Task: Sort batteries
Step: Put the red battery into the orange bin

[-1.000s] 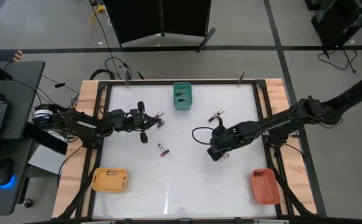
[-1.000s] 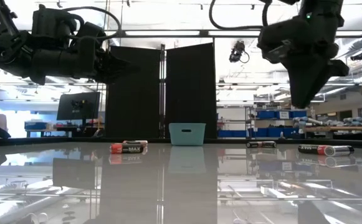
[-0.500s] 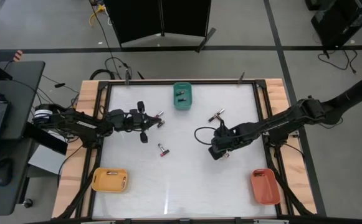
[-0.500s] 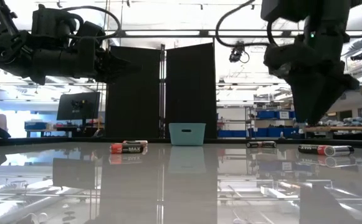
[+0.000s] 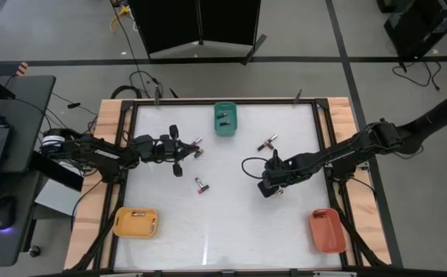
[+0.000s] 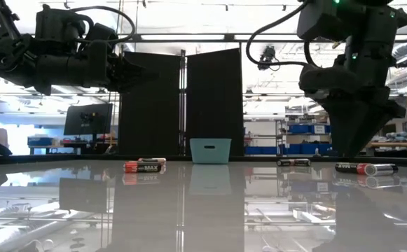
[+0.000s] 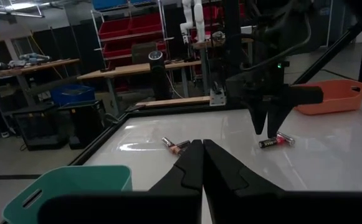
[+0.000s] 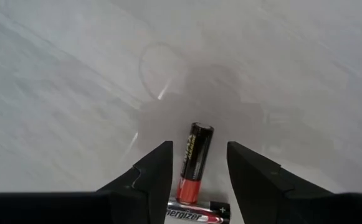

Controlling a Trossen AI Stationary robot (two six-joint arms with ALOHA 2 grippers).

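My right gripper point(image 8: 199, 149) is open and points down. Its fingers stand on either side of a black, red-ended battery point(image 8: 194, 163) lying on the table, with a gap on both sides. A second battery point(image 8: 196, 213) lies across that one's red end. In the high view this gripper point(image 5: 268, 189) is right of the table's middle. More batteries lie at mid-table point(image 5: 201, 185), toward the far right point(image 5: 268, 143) and in the teal tray point(image 5: 225, 118). My left gripper point(image 7: 198, 146) is shut, empty and held above the table's far left part point(image 5: 192, 149).
The teal tray point(image 6: 210, 149) stands at the middle of the far edge. A yellow tray point(image 5: 135, 222) sits at the near left and an orange tray point(image 5: 326, 230) at the near right. The white table is bare between them along the near edge.
My right gripper has come down toward the table, over the battery beneath it. My left arm has kept still.
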